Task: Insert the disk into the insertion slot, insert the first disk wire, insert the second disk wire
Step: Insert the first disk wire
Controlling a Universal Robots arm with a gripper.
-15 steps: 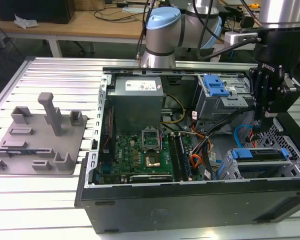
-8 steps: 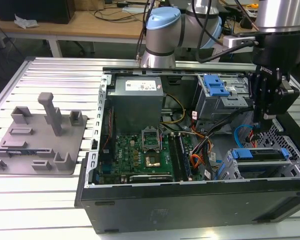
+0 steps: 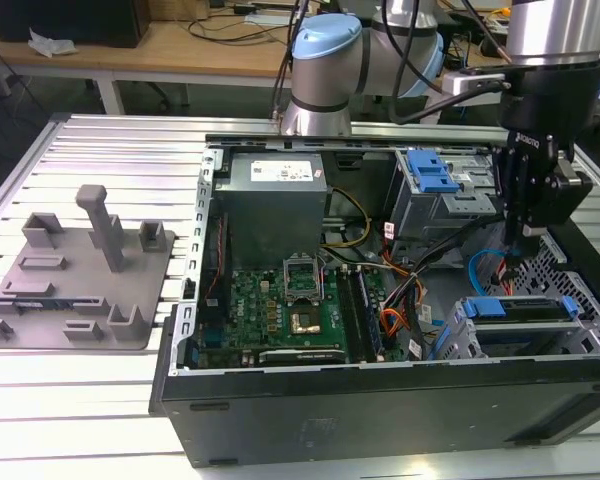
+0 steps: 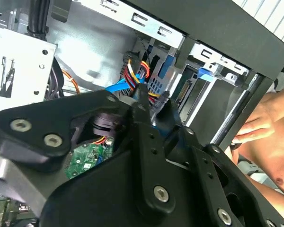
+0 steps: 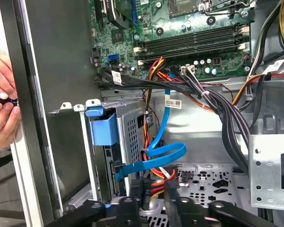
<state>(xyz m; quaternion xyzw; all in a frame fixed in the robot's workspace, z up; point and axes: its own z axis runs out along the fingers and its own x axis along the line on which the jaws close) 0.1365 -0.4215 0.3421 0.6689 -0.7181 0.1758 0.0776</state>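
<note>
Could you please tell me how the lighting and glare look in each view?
Exterior view: even room light, with the ribbed table bright. Second wrist view: the dark gripper blocks the lower half; glare washes the case wall. First wrist view: the circuit board is evenly lit.

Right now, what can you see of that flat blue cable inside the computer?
It is a flat, glossy blue cable. In the first wrist view it drops from under a black cable bundle, carries a white tag, folds into a loop and runs to a dark plug at the disk; whether that is seated I cannot tell. Red and yellow wires run beside it, the gripper close by.
</note>
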